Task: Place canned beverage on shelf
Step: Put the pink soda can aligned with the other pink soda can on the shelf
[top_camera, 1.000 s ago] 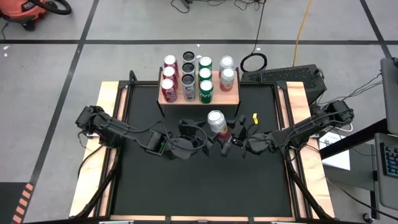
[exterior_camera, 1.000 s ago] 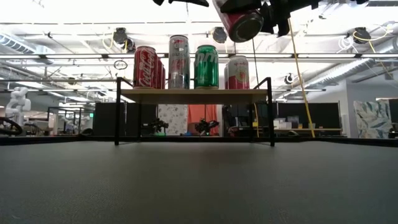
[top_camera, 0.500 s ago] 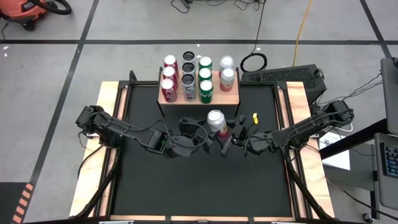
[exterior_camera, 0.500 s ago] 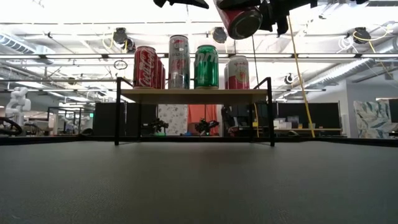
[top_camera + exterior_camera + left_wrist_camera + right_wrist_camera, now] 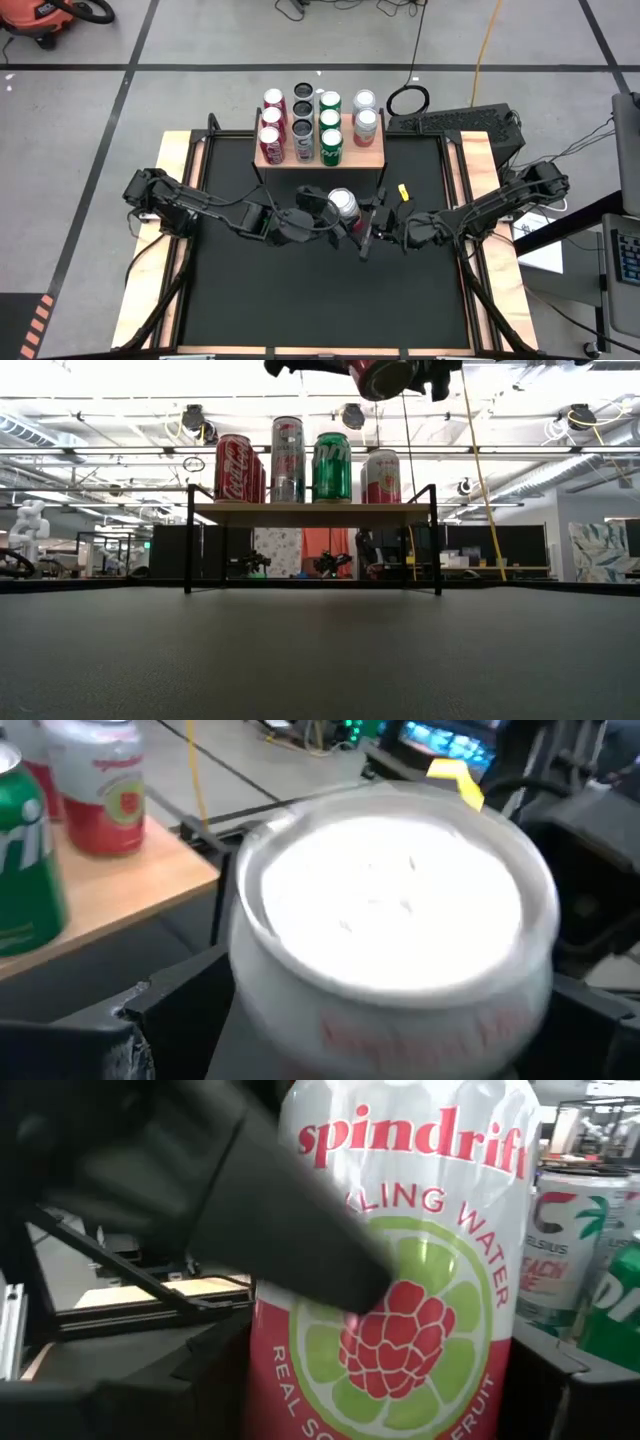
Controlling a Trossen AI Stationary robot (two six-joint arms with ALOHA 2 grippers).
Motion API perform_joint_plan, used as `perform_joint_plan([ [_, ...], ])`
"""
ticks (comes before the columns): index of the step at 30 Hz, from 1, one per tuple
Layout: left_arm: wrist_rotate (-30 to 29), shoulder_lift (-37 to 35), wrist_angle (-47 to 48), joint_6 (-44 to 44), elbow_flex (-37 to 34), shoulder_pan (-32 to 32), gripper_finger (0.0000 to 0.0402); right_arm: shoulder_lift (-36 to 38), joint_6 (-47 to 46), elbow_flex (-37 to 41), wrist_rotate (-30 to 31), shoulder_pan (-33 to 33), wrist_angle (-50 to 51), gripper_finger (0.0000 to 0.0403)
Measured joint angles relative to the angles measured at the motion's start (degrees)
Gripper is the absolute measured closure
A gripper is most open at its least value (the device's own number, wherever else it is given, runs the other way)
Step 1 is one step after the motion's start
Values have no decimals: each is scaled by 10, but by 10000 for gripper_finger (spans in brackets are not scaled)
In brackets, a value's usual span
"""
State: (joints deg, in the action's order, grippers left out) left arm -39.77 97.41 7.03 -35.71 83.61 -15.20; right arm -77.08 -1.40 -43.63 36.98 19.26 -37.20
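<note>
- Above the mat, just in front of the shelf (image 5: pixel 320 152), your can (image 5: pixel 343 203) sat aloft between both grippers; it had not yet reached the board.
- You would have judged the task well along: the shelf already carried four rows of cans; the red (image 5: pixel 233 467), tall silver (image 5: pixel 287 458) and green (image 5: pixel 332 466) rows looked full; the pink-and-white row (image 5: pixel 364 116) at the right end showed bare wood at its front, the likely slot.
- Left to do, by your reading: carry the can over the front edge, lower it upright, release.
- Your right gripper (image 5: pixel 361 222) held the can, jaws part-way apart and clamped on its sides; the arm reached in low from the right edge, elbow bent.
- Your left gripper (image 5: pixel 318 209) stood fully spread just beside the can, almost around it; whether its fingers touched, you could not tell; that arm stretched in from the left edge.
</note>
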Motion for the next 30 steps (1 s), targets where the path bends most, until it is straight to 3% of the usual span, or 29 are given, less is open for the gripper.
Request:
perform_joint_plan([
  [14,5,0,-38,47,0,2,5,0,11,0,0,0,7,120],
  [24,-3,0,-34,51,0,2,76,0,10,0,0,0,10,118],
  [30,2,0,-28,52,0,1,87,1,-7,-1,0,0,38,96],
])
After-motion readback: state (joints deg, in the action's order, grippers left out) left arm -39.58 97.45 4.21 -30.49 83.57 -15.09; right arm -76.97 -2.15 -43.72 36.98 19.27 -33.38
